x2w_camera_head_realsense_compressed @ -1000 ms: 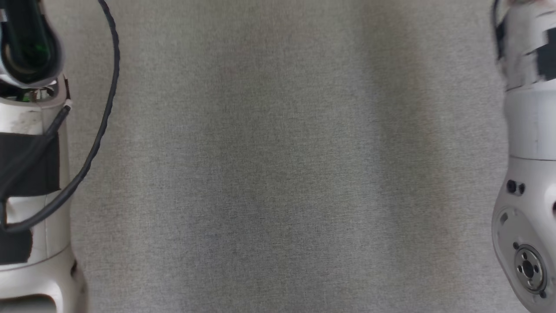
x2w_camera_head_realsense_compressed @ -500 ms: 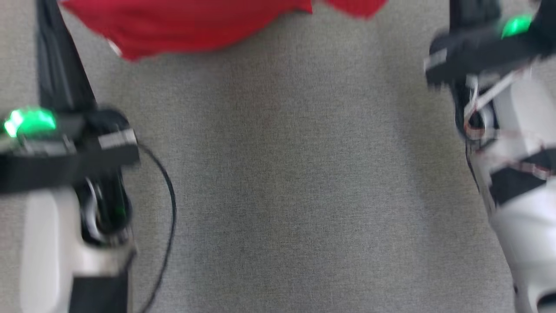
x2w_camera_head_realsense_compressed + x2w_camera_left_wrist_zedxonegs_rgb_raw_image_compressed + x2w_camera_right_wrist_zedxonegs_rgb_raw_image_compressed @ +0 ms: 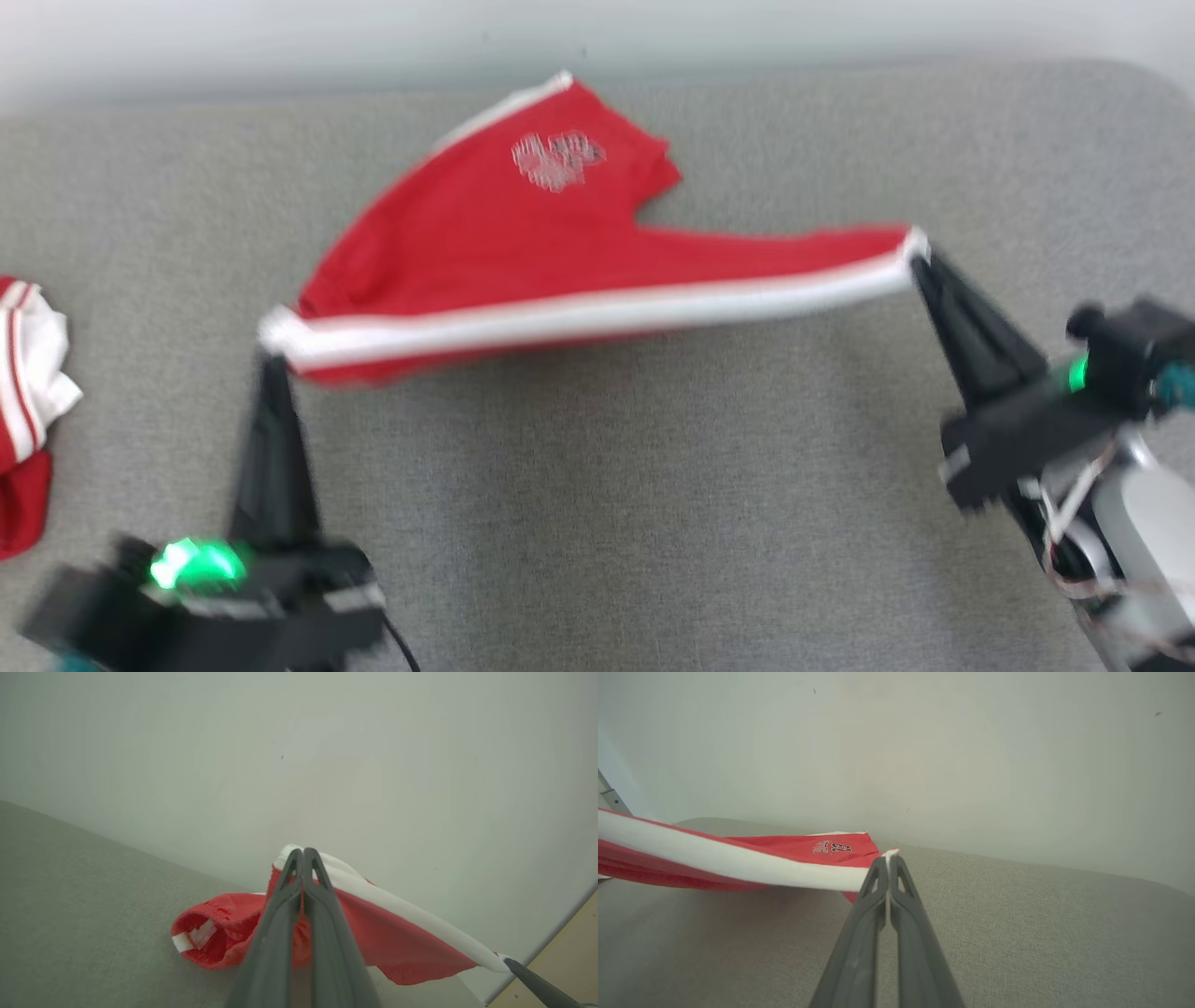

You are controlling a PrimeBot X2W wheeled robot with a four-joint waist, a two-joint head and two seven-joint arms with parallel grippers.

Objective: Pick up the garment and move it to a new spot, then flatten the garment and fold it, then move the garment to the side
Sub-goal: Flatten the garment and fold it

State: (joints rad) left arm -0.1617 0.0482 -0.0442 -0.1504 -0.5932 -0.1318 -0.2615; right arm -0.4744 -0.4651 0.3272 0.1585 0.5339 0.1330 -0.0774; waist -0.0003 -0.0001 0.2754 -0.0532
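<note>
— Where do we have the red shorts (image 3: 504,252)?
— Stretched between us over the grey fabric surface (image 3: 653,485): our left gripper (image 3: 271,359) is clamped on one end of the white stripe (image 3: 579,317), and our right gripper (image 3: 920,261) is clamped on the other.
— Any writing?
— We read the number 23 (image 3: 841,848); the word beside it is too small.

A flat top (image 3: 597,523) covered in grey woven cloth is seen, with one far corner rounded. A plain pale wall (image 3: 299,756) is seen right behind it, lit softly and evenly. A tan patch (image 3: 567,945) is seen past the edge, but what it is cannot be told.
</note>
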